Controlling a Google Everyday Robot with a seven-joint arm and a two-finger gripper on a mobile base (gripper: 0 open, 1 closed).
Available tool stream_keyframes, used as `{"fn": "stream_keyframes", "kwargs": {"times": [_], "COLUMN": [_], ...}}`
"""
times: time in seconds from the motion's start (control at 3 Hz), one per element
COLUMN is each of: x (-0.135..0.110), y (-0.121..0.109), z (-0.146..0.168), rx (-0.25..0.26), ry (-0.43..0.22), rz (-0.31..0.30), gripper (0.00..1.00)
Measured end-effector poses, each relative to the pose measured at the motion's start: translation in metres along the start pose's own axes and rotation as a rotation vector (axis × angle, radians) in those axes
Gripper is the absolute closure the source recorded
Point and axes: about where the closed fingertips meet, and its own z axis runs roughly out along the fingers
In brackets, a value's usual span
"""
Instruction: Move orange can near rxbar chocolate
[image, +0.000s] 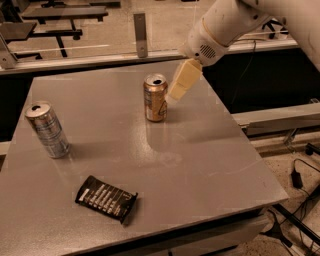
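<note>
The short orange can (155, 98) stands upright toward the far side of the table (215, 165), well apart from the black chocolate bar (106, 198) lying flat and askew near the front edge, with the gripper (174, 96) just beside the can's top.

Three things sit on the table (210, 165). The short can (155, 98) stands upright toward the back, near the middle. The tall can (47, 130) stands upright near the left edge, well apart from it. The bar (106, 198) lies flat at the front left, before the tall can and slightly to its right, well apart from both cans. The gripper (175, 94) hangs just right of the short can, level with its upper half, and the arm (220, 25) slants up and back to the right. A post (141, 34) stands behind the table's back edge.
</note>
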Motion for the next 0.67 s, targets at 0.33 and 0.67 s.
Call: {"fn": "stream_keyframes", "kwargs": {"times": [0.33,0.67], "x": [-0.009,-0.018], "y": [0.001,0.006], "z": [0.018,0.033], "rx": [-0.032,-0.066], "ry": [-0.015,-0.028], "rz": [-0.013,-0.028], "gripper": [0.00,0.00]}}
